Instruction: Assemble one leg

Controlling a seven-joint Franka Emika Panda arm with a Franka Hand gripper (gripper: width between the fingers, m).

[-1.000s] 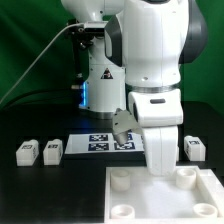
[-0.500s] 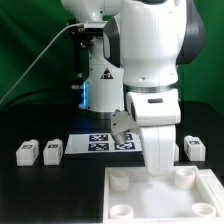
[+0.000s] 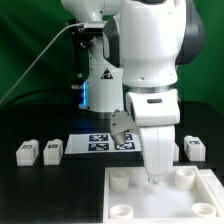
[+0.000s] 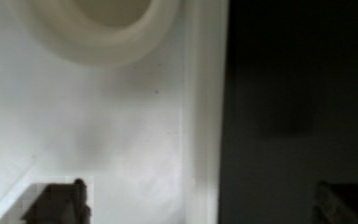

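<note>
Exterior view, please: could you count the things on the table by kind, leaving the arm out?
Legs: 4 in view
Tray: 1
Marker board: 1
Total: 6

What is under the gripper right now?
The white tray-like piece with four round sockets, black table beside it. Open fingers hold nothing; table beneath the piece is covered.
</note>
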